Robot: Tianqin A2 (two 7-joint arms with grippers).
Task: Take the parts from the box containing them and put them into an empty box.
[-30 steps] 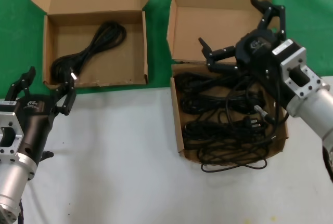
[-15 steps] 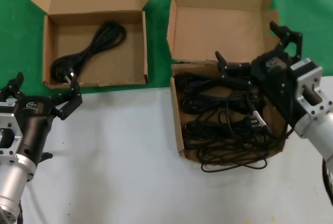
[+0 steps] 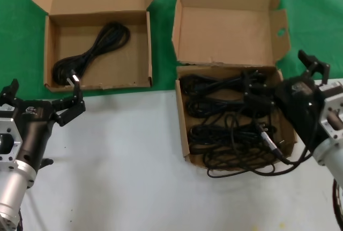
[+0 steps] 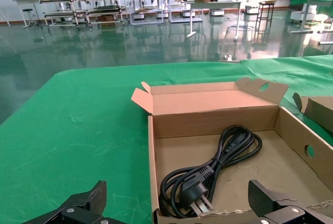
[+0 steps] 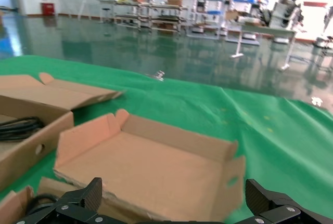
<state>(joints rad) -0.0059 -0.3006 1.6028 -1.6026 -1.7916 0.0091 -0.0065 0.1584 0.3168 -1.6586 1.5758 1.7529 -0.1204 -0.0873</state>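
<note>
One power cord (image 3: pixel 91 51) already lies in the wider box (image 3: pixel 51 78), while the right gripper (image 3: pixel 284 89) (fingers spread, holding nothing) hovers over the tangled cords (image 3: pixel 230 118) in the squarish box (image 3: pixel 181 129), needing to descend and pinch one; left gripper (image 3: pixel 40 99) waits open.

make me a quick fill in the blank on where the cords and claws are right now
1. The wide box on the robot's left holds ____ power cord.
2. The squarish box with the winged lid holds ____ cords.
3. The right claw is at the squarish box's ____ side.
4. The left claw, fingers open, hovers over the ____ table.

Missing words: one; several; right; white
</note>
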